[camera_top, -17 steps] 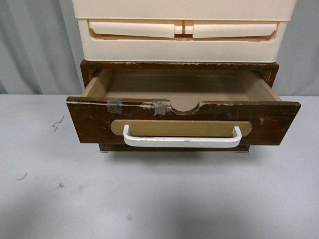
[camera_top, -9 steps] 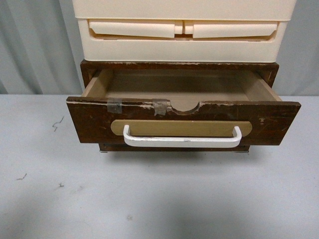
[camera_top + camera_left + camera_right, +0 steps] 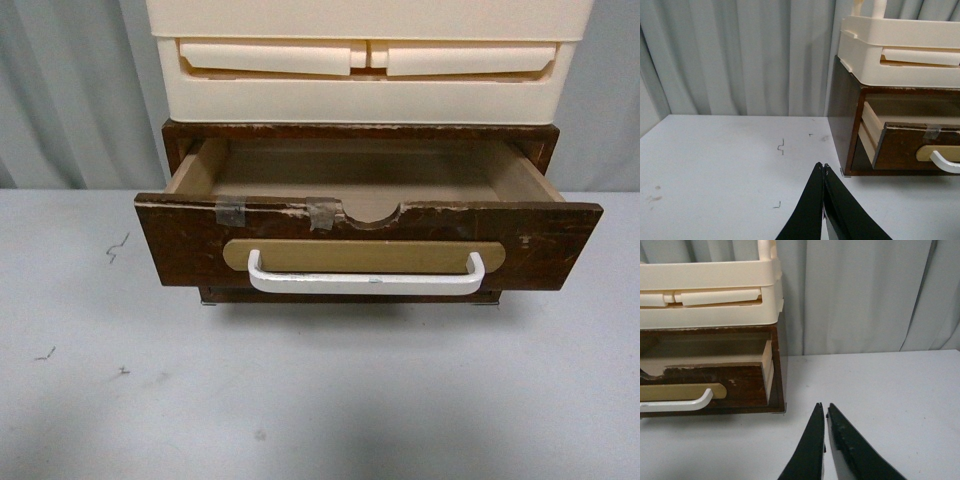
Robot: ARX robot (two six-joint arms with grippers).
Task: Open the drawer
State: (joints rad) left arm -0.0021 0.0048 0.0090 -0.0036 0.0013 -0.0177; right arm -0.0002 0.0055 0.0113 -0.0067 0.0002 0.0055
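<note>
The drawer point(image 3: 190, 250) is a wide dark brown worn wooden one, pulled well out of its dark cabinet so its bare inside shows. It has a white bar handle point(image 3: 366, 283) on a tan oval plate, and a half-round notch and tape on its top edge. Neither arm shows in the front view. My left gripper point(image 3: 821, 167) is shut and empty above the table, left of the cabinet. The drawer point(image 3: 900, 150) shows beyond it. My right gripper point(image 3: 823, 407) is shut and empty, right of the cabinet, with the drawer point(image 3: 740, 385) off to one side.
Cream plastic drawers point(image 3: 365, 85) sit on top of the brown cabinet. Only the cabinet's thin dark bottom edge shows under the open drawer. The grey table point(image 3: 320, 400) has small dark marks at its left. Grey curtains hang behind.
</note>
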